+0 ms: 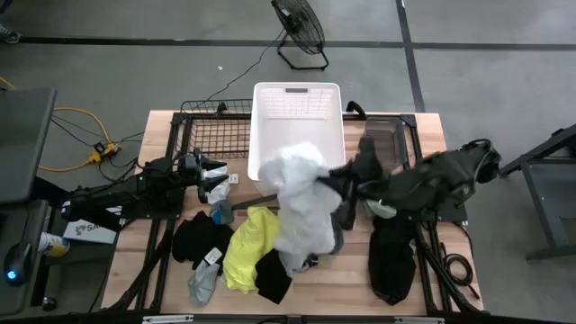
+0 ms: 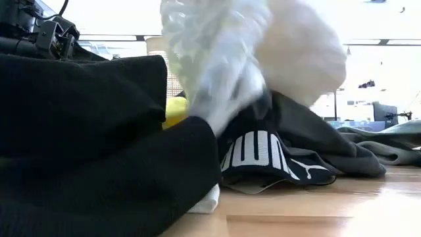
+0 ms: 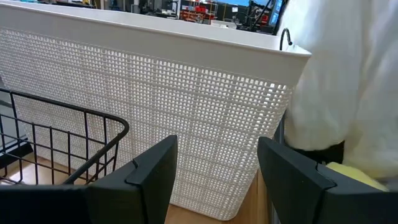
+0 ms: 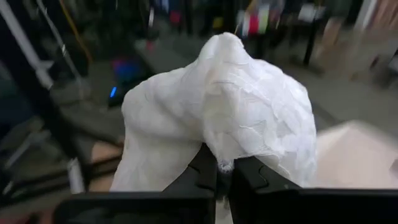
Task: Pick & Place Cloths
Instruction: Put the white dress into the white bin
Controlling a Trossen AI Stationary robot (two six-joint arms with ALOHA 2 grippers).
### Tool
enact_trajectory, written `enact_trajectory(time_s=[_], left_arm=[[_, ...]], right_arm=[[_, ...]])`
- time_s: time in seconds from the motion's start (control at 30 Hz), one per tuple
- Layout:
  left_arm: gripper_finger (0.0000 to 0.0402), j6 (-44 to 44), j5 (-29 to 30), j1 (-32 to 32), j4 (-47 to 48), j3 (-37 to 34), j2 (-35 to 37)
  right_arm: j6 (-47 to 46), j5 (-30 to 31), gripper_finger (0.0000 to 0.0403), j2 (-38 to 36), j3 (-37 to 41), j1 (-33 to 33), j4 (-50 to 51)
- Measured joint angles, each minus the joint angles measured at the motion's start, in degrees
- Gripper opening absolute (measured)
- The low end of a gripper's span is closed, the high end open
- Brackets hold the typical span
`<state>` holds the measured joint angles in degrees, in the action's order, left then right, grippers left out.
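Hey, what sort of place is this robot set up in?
Probably a lab or workshop, not a home: bare grey concrete floor, a black floor fan, a yellow cable trailing beside the wooden worktable.

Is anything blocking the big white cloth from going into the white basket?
Nothing visible blocks it. The right gripper holds the white lacy cloth lifted at the white basket, with its near rim just beside it. The left gripper waits aside, jaws open.
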<state>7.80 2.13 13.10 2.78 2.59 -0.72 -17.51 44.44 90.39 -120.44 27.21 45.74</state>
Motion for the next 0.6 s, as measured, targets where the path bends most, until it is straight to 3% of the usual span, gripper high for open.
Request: enact_trajectory(time_s=[0.37, 0.6], left_arm=[[0.0218, -0.01, 0.00, 0.00, 0.00, 0.00, 0.01], [0.0218, -0.01, 0.00, 0.00, 0.01, 0.00, 0.01]], right_arm=[[33.93, 0.95, 0.0005, -0.02, -10.91, -6.16, -26.42], [43.30, 0.18, 0.0005, -0.06, -11.36, -13.20, -38.79]])
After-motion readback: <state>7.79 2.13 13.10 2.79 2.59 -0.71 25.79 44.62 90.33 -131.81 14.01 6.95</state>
